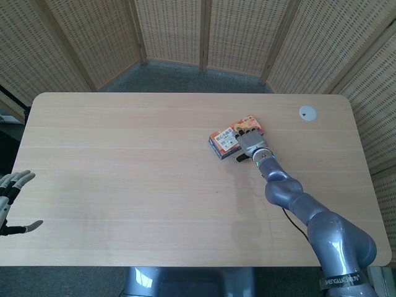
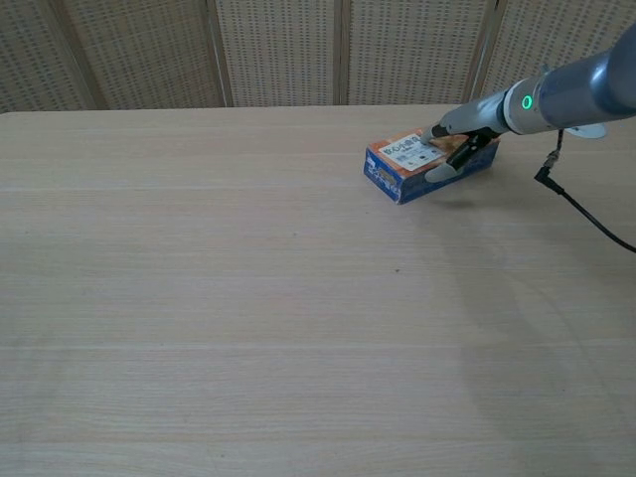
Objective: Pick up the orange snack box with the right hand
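The orange snack box (image 1: 224, 140) with blue sides lies flat on the table, right of centre; the chest view shows its label end (image 2: 397, 162). My right hand (image 1: 250, 143) lies over the box's right half. Its fingers reach across the top and the thumb is at the near side (image 2: 443, 173), but the hand is still open. The box still rests on the table. My left hand (image 1: 12, 201) hovers at the table's left edge with its fingers apart and holds nothing; only the head view shows it.
A small white disc (image 1: 307, 112) sits near the table's far right corner. A black cable (image 2: 588, 215) trails from my right forearm across the table. Wicker screens stand behind the table (image 1: 124, 161).
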`<state>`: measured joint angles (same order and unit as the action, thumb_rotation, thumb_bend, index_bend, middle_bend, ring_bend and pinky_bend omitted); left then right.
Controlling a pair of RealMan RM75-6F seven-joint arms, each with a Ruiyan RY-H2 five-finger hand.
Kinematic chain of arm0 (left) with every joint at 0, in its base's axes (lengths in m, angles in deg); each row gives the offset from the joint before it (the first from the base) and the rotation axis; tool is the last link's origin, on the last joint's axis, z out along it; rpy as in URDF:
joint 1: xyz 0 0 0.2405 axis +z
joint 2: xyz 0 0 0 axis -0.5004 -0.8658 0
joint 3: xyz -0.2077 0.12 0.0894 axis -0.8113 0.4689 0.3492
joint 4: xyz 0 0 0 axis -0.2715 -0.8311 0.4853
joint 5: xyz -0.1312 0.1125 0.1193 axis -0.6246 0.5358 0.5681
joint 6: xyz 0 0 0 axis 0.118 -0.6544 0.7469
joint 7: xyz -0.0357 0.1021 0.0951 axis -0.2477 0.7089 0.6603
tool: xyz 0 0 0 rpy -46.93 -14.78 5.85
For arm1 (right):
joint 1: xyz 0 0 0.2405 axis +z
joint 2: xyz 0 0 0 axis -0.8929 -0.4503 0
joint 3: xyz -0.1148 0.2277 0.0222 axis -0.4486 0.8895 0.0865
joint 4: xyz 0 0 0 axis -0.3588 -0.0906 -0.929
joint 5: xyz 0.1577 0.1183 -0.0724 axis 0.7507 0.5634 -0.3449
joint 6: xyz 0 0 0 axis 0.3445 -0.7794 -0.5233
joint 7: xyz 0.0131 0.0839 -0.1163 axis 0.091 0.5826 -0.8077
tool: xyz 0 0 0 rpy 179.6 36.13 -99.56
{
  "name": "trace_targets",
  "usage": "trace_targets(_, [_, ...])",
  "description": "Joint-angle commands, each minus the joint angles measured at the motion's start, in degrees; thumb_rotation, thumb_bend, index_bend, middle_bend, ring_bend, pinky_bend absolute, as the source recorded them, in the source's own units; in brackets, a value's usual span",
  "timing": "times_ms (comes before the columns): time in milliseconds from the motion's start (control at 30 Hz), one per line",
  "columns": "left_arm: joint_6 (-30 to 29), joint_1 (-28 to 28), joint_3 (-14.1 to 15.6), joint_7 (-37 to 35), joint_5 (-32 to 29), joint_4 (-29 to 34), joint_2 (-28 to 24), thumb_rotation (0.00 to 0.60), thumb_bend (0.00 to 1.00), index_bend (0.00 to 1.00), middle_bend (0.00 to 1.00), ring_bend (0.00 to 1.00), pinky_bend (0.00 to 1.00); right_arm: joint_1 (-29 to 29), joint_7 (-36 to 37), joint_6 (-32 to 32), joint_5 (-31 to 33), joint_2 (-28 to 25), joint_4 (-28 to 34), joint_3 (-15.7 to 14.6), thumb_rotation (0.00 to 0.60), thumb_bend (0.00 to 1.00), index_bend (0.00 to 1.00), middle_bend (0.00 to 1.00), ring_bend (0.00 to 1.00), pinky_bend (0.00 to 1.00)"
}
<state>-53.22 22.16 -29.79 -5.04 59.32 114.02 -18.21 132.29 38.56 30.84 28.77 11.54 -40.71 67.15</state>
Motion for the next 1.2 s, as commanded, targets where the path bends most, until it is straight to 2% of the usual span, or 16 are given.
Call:
trace_targets(33, [0.06, -0.38, -0.16, -0.4, 0.57, -0.33, 0.26, 0.6, 0.0, 0.1, 0.0, 0.0, 0.0, -1.02, -2.39, -5.49, 3.37, -6.26, 10.22, -4.6, 0.199, 0.33, 0.0, 0.0, 0.0, 0.0])
trace_targets(200, [0.34, -1.29, -0.28, -1.38, 1.93, -1.24, 0.9, 0.6, 0.0, 0.1, 0.0, 0.0, 0.0, -1.86, -6.73, -15.66, 9.46, -14.17, 25.52, -9.35, 0.196, 0.33, 0.0, 0.0, 0.0, 0.0])
trace_targets(333, [0.48, -2.03, -0.35, -2.22, 3.03, -1.89, 1.5, 0.6, 0.0, 0.1, 0.0, 0.0, 0.0, -3.61, -8.42, -22.77, 12.59, -19.15, 35.5, -11.55, 0.197, 0.33, 0.0, 0.0, 0.0, 0.0])
trace_targets(467, [0.09, -2.53, -0.37, -2.91, 4.12, -2.45, 2.0, 0.6, 0.0, 0.1, 0.0, 0.0, 0.0, -6.92, -8.32, -28.85, 11.68, -23.58, 43.16, -13.03, 0.196, 0.33, 0.0, 0.0, 0.0, 0.0])
trace_targets(600, [-0.27, -2.79, -0.3, -3.07, 4.79, -2.5, 2.18, 0.6, 0.0, 0.1, 0.0, 0.0, 0.0, -9.09, -7.48, -32.61, 7.45, -27.32, 48.06, -12.56, 0.197, 0.33, 0.0, 0.0, 0.0, 0.0])
trace_targets(800, [-2.01, -1.9, 0.32, -2.38, 5.5, -1.64, 1.91, 0.6, 0.0, 0.1, 0.0, 0.0, 0.0, -10.34, -6.92, -35.43, -2.12, -28.62, 49.26, -9.36, 0.2, 0.33, 0.0, 0.0, 0.0, 0.0])
trace_targets(867, [-2.54, -1.31, 0.67, -2.39, 5.31, -1.56, 1.79, 0.6, 0.0, 0.09, 0.0, 0.0, 0.0, -10.04, -7.88, -34.52, -4.76, -27.72, 47.73, -8.71, 0.229, 0.33, 0.0, 0.0, 0.0, 0.0])
trace_targets(900, [-2.71, -1.09, 0.81, -2.34, 5.22, -1.55, 1.73, 0.6, 0.0, 0.09, 0.0, 0.0, 0.0, -9.82, -8.19, -33.81, -5.51, -27.2, 46.95, -8.35, 0.265, 0.33, 0.0, 0.0, 0.0, 0.0])
trace_targets(1033, [-3.48, -0.25, 1.3, -2.09, 5.0, -1.39, 1.32, 0.6, 0.0, 0.09, 0.0, 0.0, 0.0, -8.6, -9.38, -30.08, -7.14, -24.26, 42.59, -6.75, 0.486, 0.36, 0.0, 0.0, 0.0, 0.0])
trace_targets(1100, [-3.94, 0.17, 1.42, -2.04, 4.8, -1.29, 1.05, 0.6, 0.0, 0.09, 0.0, 0.0, 0.0, -7.92, -10.12, -28.2, -7.35, -22.5, 40.15, -6.02, 0.525, 0.37, 0.0, 0.0, 0.0, 0.0])
trace_targets(1200, [-4.36, 0.62, 1.51, -2.09, 4.41, -1.28, 0.85, 0.6, 0.0, 0.09, 0.0, 0.0, 0.0, -7.12, -10.76, -26.03, -7.21, -20.2, 37.12, -4.95, 0.539, 0.37, 0.0, 0.0, 0.0, 0.0])
